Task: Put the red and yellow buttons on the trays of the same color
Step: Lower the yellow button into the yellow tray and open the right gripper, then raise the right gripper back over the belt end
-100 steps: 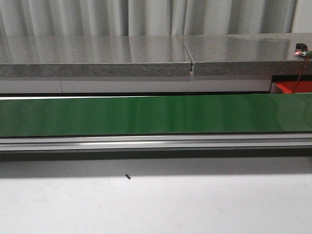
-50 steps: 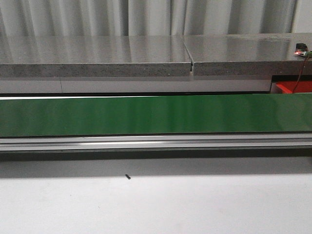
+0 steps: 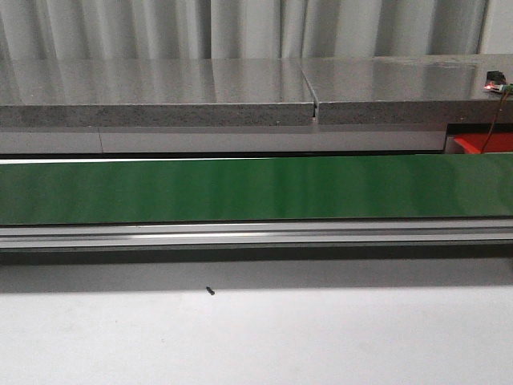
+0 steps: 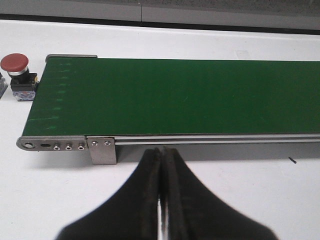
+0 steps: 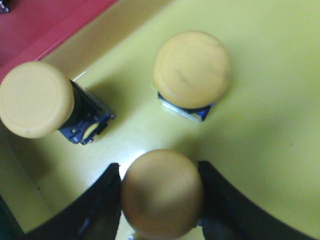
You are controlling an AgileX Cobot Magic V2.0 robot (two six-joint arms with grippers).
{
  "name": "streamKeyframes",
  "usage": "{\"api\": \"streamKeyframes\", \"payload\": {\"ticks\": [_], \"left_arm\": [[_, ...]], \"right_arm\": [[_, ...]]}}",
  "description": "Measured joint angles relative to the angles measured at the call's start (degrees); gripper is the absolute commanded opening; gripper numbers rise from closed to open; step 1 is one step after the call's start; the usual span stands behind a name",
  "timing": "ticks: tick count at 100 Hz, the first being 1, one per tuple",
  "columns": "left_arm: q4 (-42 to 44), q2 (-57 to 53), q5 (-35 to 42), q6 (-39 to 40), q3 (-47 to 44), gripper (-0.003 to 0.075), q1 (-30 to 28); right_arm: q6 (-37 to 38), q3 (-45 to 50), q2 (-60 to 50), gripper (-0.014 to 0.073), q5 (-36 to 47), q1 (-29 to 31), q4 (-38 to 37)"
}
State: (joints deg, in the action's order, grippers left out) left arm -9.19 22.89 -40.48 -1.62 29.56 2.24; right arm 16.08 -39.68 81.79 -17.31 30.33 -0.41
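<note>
Close in on the right wrist view, the right hand [image 5: 161, 200] has its two dark fingers [image 5: 97, 207] on either side of a yellow button [image 5: 162, 194], its domed cap matte and smooth, pinched between them above the glossy floor of the yellow tray [image 5: 265, 130]. Two more yellow buttons stand in that tray: one upright [image 5: 192, 69] with a flat round cap over a blue and silver base, the other [image 5: 36, 99] near the tray's wall, leaning, its black body and blue base showing. Beyond the wall lies a strip of the red tray [image 5: 45, 25]. In the left wrist view the left hand [image 4: 162, 200] is pressed together, its black rubbery fingers meeting with nothing between them, hanging over the white desk [image 4: 240, 190]. Past it runs the green conveyor belt [image 4: 190, 97], a smooth matte band in a bolted aluminium frame [image 4: 67, 145]. Off the belt's end a red button [image 4: 15, 64] with a mushroom cap stands on the desk. From the front, a tiny black speck [image 3: 210, 291] lies on the desk before the belt, with a grey speckled stone counter [image 3: 160, 92] and pale curtains [image 3: 240, 28] behind.
</note>
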Motion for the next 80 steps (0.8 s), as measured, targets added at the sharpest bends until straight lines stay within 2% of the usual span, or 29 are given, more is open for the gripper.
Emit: {"api": "streamKeyframes", "payload": {"ticks": [7,14,38,67,80], "left_arm": [[0.0,0.0,0.0,0.0,0.0,-0.0020,0.0],[0.0,0.0,0.0,0.0,0.0,-0.0020,0.0],[0.0,0.0,0.0,0.0,0.0,-0.0020,0.0],[0.0,0.0,0.0,0.0,0.0,-0.0020,0.0],[0.0,0.0,0.0,0.0,0.0,-0.0020,0.0]], "right_arm": [[0.0,0.0,0.0,0.0512,0.8,0.0,0.0],[0.0,0.0,0.0,0.0552,1.1,0.0,0.0],[0.0,0.0,-0.7,0.0552,0.9,0.0,0.4],[0.0,0.0,-9.5,0.0550,-2.1,0.0,0.4],[-0.6,0.0,-14.0,0.0487,-4.8,-1.0,0.4]]}}
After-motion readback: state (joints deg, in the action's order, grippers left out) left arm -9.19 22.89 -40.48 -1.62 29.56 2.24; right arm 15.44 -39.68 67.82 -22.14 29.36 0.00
